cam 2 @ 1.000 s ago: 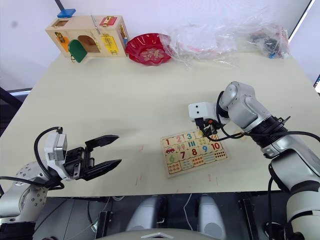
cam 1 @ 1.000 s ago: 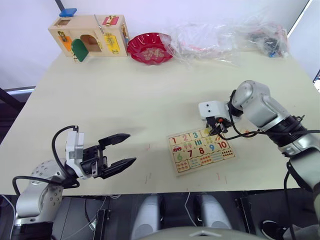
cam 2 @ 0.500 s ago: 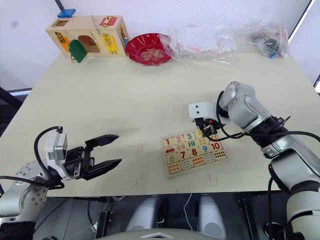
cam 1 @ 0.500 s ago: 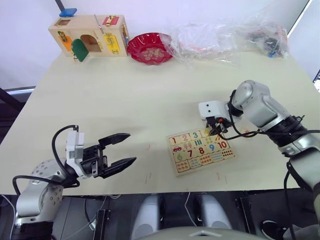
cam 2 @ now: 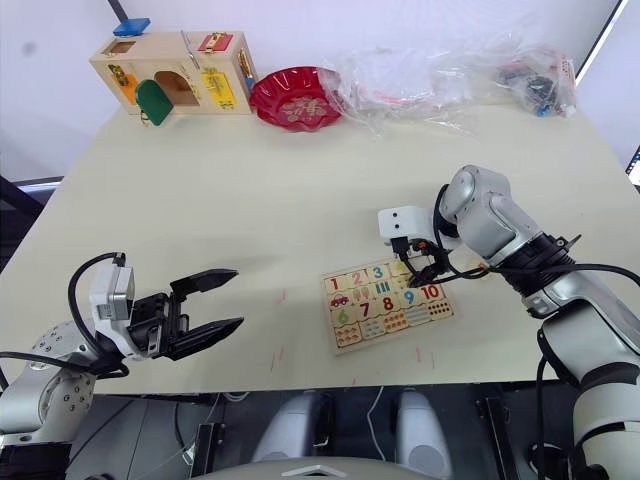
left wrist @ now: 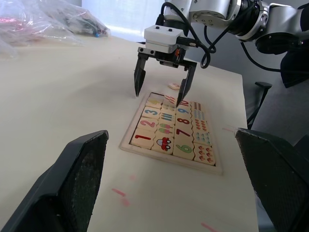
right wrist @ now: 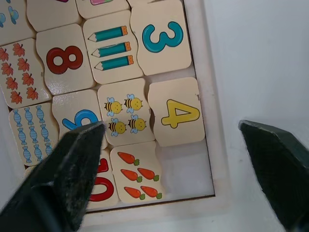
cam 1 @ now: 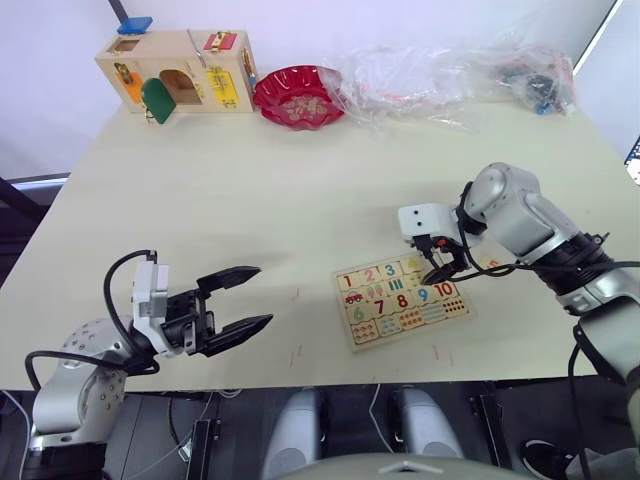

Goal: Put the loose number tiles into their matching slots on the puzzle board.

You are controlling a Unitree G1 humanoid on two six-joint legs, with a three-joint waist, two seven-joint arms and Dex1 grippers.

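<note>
One slot [right wrist: 186, 166] stays bare beside the seated 4 tile [right wrist: 176, 114] on the puzzle board [cam 2: 390, 305]. Right gripper [left wrist: 161, 89] hovers over it, spread and empty; left gripper [cam 1: 240, 300] gapes idle. The 5 tile [left wrist: 173, 86] lies just beyond the board: fetch it, lower flat.

Between the black right pincer [right wrist: 169, 159] tips, the pale-wood puzzle board [right wrist: 207, 121] shows a yellow 4 tile [right wrist: 176, 114] beside striped yellow bees.
</note>
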